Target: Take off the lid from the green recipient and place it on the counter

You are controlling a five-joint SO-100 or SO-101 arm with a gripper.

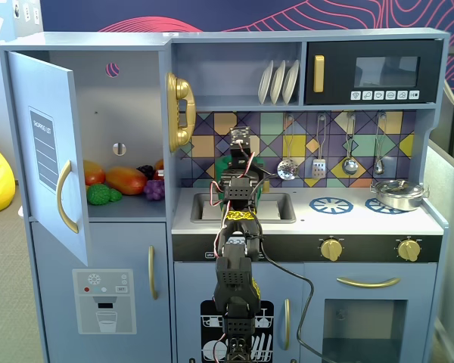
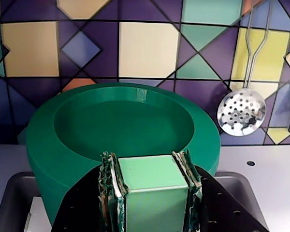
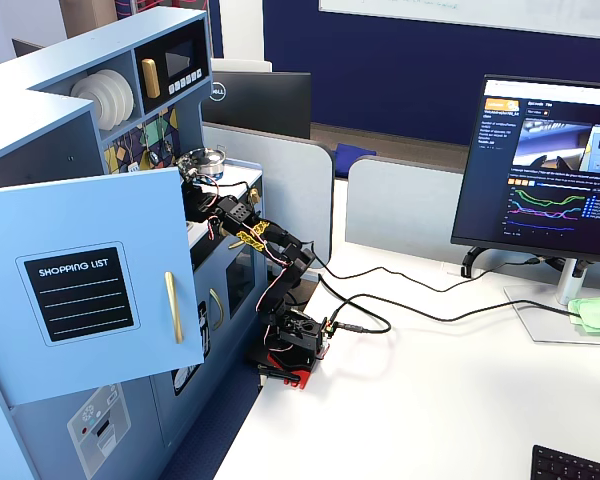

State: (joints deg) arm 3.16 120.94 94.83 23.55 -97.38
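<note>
In the wrist view my gripper (image 2: 151, 166) is shut on the light-green square knob (image 2: 152, 181) of the round green lid (image 2: 121, 121). One finger (image 2: 110, 188) presses each side of the knob. The lid's sunken top fills the middle of the view. Below its rim a dark-green wall (image 2: 50, 183), the green recipient, goes down into the sink (image 2: 12, 200). I cannot tell whether the lid rests on the recipient or is raised. The white counter (image 2: 273, 166) lies to the right. In a fixed view my arm (image 1: 238, 197) reaches over the sink and hides the lid and recipient.
A slotted spoon (image 2: 241, 112) hangs on the tiled back wall to the right. A silver pot (image 1: 397, 194) stands on the right burner, with a blue burner ring (image 1: 331, 204) beside it. The fridge door (image 1: 49, 151) stands open at the left.
</note>
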